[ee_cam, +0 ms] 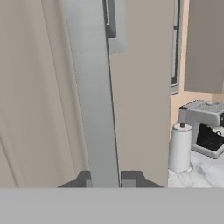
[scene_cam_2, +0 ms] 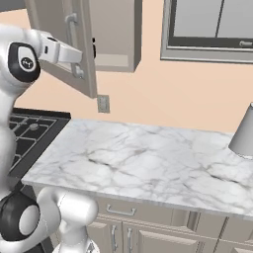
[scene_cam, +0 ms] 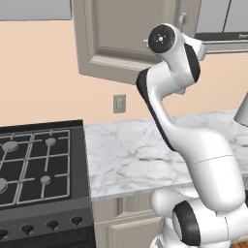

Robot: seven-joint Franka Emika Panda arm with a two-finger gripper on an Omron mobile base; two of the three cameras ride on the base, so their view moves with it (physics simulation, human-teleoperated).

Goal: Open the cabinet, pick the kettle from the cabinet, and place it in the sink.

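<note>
The taupe-grey cabinet (scene_cam_2: 116, 34) hangs above the counter, and its door (scene_cam_2: 59, 44) stands swung partly out toward me. My gripper (scene_cam_2: 77, 69) is shut on the door's long vertical grey bar handle (ee_cam: 94, 96). In the hand view the bar runs up from between my two dark fingertips, with my gripper (ee_cam: 105, 179) around its lower end. From the left base camera the door (scene_cam: 126, 34) faces me, and my own arm covers the hand. A small dark shape (scene_cam_2: 94, 48) shows past the door's edge; I cannot tell what it is. The kettle and the sink are out of view.
A white marble counter (scene_cam_2: 148, 158) runs below the cabinet, with a black gas stove (scene_cam: 34, 164) at its left. A wall outlet (scene_cam: 119, 103) sits under the door. A window is set in the wall to the right. A white paper-towel roll (ee_cam: 180, 146) and a coffee machine (ee_cam: 205, 131) stand on the counter.
</note>
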